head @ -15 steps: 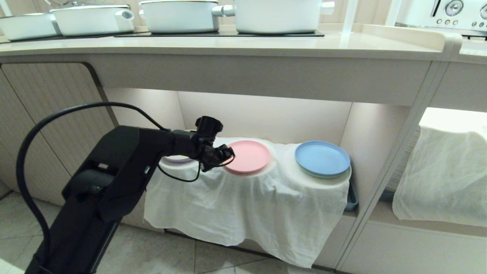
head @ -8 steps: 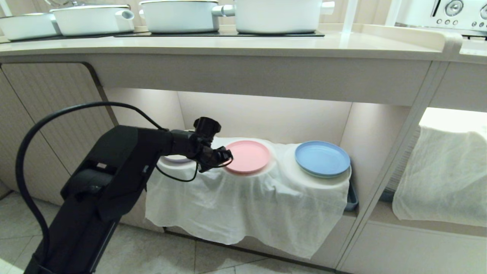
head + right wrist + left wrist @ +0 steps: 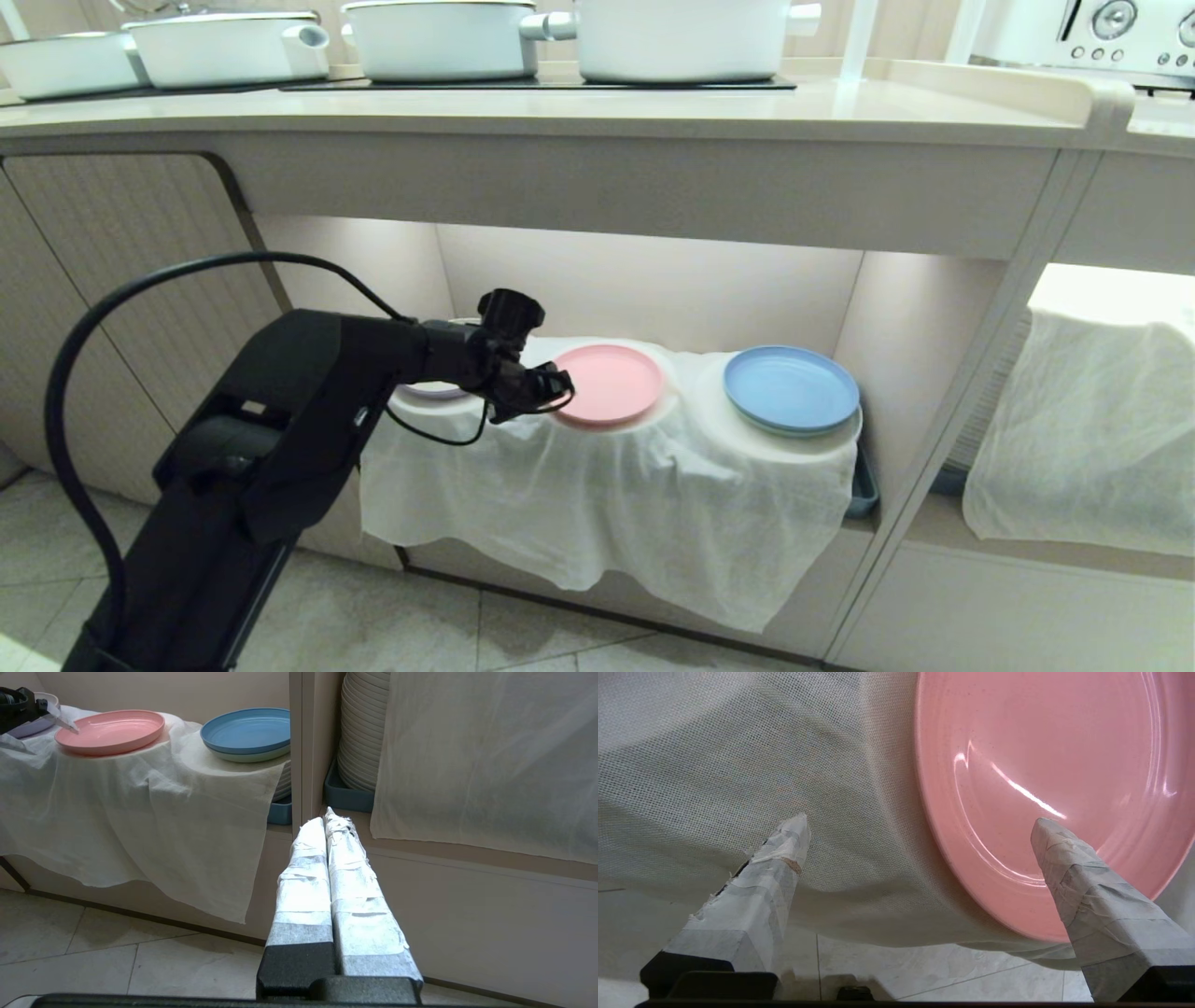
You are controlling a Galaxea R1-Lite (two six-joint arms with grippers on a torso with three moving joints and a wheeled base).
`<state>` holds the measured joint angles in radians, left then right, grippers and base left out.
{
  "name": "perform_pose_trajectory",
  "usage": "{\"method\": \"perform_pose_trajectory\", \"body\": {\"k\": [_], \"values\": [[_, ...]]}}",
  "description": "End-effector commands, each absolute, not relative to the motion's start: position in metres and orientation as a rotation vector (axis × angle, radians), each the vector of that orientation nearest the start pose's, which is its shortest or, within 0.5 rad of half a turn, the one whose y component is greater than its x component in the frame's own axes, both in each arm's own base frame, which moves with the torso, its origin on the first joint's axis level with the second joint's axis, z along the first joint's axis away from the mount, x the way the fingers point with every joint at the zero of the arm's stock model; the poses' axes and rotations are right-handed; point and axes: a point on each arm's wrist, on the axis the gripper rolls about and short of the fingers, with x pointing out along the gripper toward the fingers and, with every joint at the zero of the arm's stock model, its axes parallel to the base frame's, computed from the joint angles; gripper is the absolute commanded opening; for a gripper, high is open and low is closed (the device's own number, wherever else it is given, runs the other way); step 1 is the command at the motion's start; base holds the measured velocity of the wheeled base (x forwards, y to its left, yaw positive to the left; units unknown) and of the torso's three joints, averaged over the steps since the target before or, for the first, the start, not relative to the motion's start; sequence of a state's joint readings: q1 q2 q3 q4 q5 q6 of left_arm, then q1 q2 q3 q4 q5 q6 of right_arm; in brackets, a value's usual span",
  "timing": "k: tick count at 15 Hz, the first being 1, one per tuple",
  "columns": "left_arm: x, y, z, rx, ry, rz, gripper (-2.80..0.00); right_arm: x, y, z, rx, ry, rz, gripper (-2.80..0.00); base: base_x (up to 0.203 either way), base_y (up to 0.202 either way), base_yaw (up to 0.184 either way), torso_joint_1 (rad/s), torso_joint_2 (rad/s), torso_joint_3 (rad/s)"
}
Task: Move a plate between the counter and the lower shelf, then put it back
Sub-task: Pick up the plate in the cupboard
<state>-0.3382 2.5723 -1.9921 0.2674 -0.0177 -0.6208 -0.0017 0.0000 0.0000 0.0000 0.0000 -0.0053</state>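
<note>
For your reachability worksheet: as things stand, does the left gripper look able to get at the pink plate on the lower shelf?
Probably yes. The left gripper is open at the pink plate, one taped finger over its rim, the other over the white cloth. Nothing stands between them.

Pale tile floor – beige ribbed cabinet door, lit frm above.

Plate smooth pink plastic, glossy sheen; cloth white open-weave gauze, wrinkled; counter matt beige.
</note>
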Motion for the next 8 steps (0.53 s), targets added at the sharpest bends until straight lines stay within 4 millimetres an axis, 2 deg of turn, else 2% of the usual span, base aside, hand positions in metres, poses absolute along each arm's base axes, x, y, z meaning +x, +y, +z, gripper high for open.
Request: {"method": "perform_pose_trajectory", "body": {"k": [1,2,3,8], "values": [[0.4794,-0.1695,0.0509,-0.444,0.910,-0.060,0.00,-0.0228,0.0000,0.0755,-0.006,0.000,-0.002,-2.80,0.000,0.000,0.000,0.000,0.00,0.000],[0.4795,-0.1695,0.0502,-0.444,0.910,-0.059,0.00,-0.0228,0.0000,0.0755,-0.006,0.000,-0.002,-2.80,0.000,0.000,0.000,0.000,0.00,0.000],[0.4795,-0.1694,0.0502,-0.443,0.910,-0.057,-2.80,-0.0228,0.0000,0.0755,-0.006,0.000,-0.002,-2.80,0.000,0.000,0.000,0.000,0.00,0.000],[0.4804,-0.1674,0.0503,-0.445,0.907,-0.054,-2.80,-0.0228,0.0000,0.0755,-0.006,0.000,-0.002,-2.80,0.000,0.000,0.000,0.000,0.00,0.000]]}}
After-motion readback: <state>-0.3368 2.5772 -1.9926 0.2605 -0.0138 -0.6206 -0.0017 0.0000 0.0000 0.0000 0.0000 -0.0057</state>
